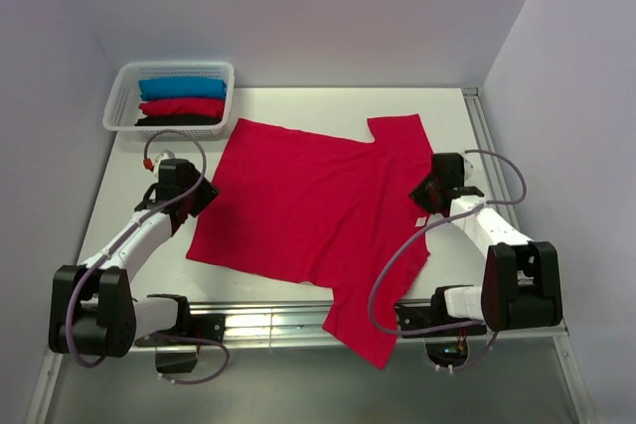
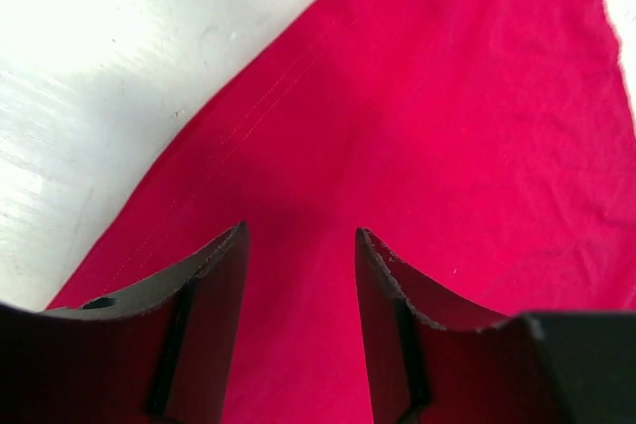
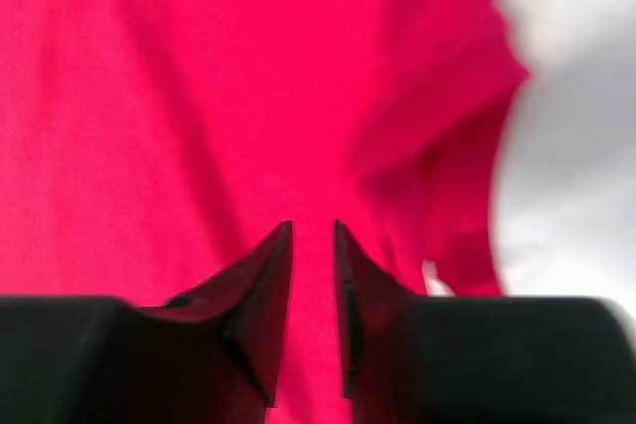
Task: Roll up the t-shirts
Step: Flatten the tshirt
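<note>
Basket [image 1: 117, 106] at far-left corner of surface [image 1: 447, 116] holds blue bundle [image 1: 182, 87], red bundle [image 1: 182, 107] and black bundle [image 1: 179, 120], stacked. Judged to be finished rolls, parked clear of the working area.

Left fingers [image 2: 214, 285] are low over the hem side of crimson t-shirt [image 1: 308, 206], parted, with nothing between them. Hem edge runs just beside them, bare surface to its left. Probable reason for this position: the hem is the natural starting edge for a roll.

T-shirt lies spread flat mid-surface, slightly skewed. Far sleeve [image 1: 397, 131] points to the back. Near sleeve [image 1: 363, 330] drapes over the front edge of the surface.

Right fingers [image 3: 263, 285] sit at the collar end, near white neck label [image 1: 421, 221]. Gap between them is narrow and the wrist view is blurred, so I cannot tell whether they pinch cloth or are released.

Open room: bare surface behind the shirt and along its right side; side wall is close to the right arm [image 1: 497, 235]. Overhanging sleeve likely needs drawing back onto the surface, or it may drag during rolling.
</note>
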Available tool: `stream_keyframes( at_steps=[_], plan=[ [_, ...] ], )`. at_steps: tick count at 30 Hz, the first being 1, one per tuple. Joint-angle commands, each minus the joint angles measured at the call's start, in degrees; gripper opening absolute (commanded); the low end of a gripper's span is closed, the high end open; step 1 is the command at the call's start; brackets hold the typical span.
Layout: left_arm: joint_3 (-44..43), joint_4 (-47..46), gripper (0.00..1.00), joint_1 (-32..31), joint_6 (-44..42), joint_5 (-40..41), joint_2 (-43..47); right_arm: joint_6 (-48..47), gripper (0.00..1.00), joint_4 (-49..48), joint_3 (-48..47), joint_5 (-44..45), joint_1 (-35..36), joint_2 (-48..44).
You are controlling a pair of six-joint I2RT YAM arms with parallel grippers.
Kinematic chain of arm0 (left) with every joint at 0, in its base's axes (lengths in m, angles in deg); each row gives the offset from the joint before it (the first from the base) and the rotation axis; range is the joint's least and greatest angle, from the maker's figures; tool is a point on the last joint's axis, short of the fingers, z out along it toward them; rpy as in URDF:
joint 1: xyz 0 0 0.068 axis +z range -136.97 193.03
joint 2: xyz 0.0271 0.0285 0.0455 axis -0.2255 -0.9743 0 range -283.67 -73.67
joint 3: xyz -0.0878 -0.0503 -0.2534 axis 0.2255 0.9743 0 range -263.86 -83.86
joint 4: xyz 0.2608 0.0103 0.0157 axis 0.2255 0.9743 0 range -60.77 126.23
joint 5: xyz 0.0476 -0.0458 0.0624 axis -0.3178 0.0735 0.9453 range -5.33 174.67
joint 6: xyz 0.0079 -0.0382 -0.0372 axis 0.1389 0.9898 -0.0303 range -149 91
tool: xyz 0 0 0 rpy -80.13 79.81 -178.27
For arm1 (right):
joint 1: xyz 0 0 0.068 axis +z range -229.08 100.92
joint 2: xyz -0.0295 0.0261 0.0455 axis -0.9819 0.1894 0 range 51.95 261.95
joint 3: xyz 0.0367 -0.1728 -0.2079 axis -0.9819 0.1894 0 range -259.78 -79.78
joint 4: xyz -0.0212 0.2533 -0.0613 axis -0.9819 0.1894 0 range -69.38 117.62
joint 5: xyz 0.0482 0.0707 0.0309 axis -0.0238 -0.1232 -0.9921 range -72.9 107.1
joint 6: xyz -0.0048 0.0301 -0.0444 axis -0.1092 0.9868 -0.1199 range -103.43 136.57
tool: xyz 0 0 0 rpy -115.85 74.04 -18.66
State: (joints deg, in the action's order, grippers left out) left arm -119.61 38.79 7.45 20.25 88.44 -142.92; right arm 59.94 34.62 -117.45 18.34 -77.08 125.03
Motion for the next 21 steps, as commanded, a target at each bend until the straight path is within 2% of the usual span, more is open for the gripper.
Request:
stream_keyframes(
  at_steps=[1, 2, 4, 10, 11, 15, 21],
  plan=[
    [0.2, -3.4, 0.52, 0.2, 0.5, -2.5, -1.6, 1.3, 0.26, 1.1, -0.3, 6.3, -0.2, 0.3],
    [0.2, -3.1, 0.52, 0.2, 0.2, -2.0, -1.8, 1.5, 0.19, 1.0, -0.5, 6.4, -0.2, 1.0],
    [0.2, -2.4, 0.52, 0.3, 0.0, -0.5, -1.8, 2.5, 0.11, 1.0, -1.1, 6.2, -0.2, 4.0],
    [0.5, -3.0, 0.52, 0.3, 0.0, -0.9, -3.4, 4.3, 0.09, 1.7, -5.4, 7.2, -0.2, 12.2],
    [0.5, -3.1, 0.51, 0.3, 0.1, -1.0, -4.0, 5.0, 0.01, 3.6, -6.4, 8.0, -0.3, 13.3],
    [-0.2, -3.9, 0.50, 0.3, 0.1, -1.1, -6.2, 9.2, 0.00, 9.8, -11.9, 12.3, -0.2, 18.6],
    [0.3, -6.0, 0.50, 0.2, 1.0, -2.1, -8.3, 10.1, 0.00, 10.2, -16.2, 13.4, -0.9, 23.9]
  ],
)
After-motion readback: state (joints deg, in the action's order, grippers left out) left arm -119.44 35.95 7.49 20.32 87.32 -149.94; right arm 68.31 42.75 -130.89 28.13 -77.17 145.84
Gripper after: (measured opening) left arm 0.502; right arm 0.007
